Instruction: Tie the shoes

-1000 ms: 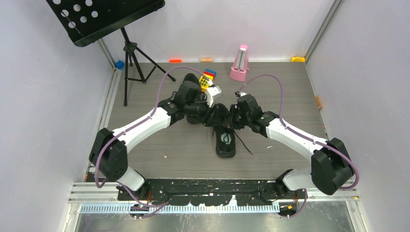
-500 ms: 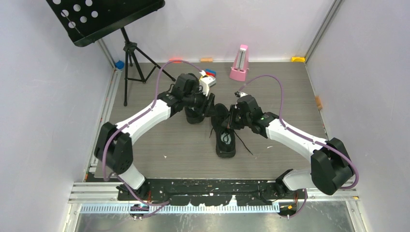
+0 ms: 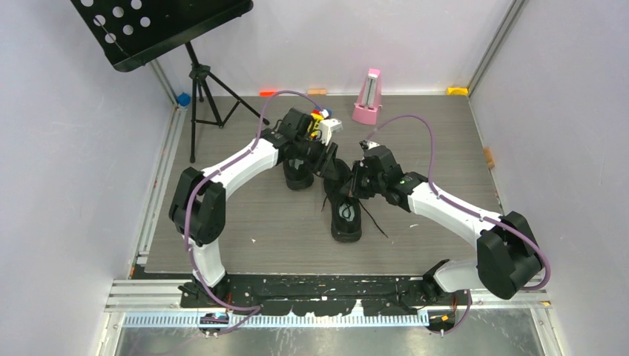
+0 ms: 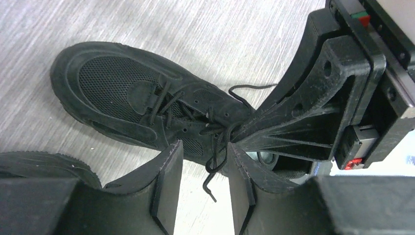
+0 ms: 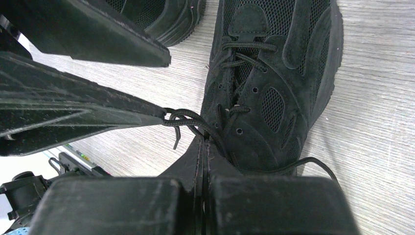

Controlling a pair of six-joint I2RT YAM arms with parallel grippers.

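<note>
- Now, nearest the bases, the left arm [image 3: 237,165] has changed most over the past second. Its elbow has swung in from the table's left edge and its forearm reaches farther out, while the right arm has kept its pose.
- Next out, the shoe [image 3: 346,222] being worked on lies on the table [image 3: 245,230] with its heel toward the bases and its toe away. It is where it lay a second ago (so nothing has dragged it).
- Over its eyelets, the right gripper [image 5: 203,143] is clamped with its fingers pressed flat together. The lace [image 5: 188,119] runs into that pinch, and a doubled strand leads from there toward the tip of one left finger.
- Just beyond, the left gripper [image 4: 204,146] has its jaws apart. A loose end of lace dangles in the gap, pinched by neither pad as far as I can tell.
- My reading is that the left arm has repositioned to take the strand the right one holds out. No bow shows yet, so the tying looks early.
- Left of this, the second shoe [image 3: 297,176] sits partly under the left wrist, and nothing grips its laces.
- Farthest back, a pink metronome [image 3: 367,95] stands by the wall, well apart from the work.
</note>
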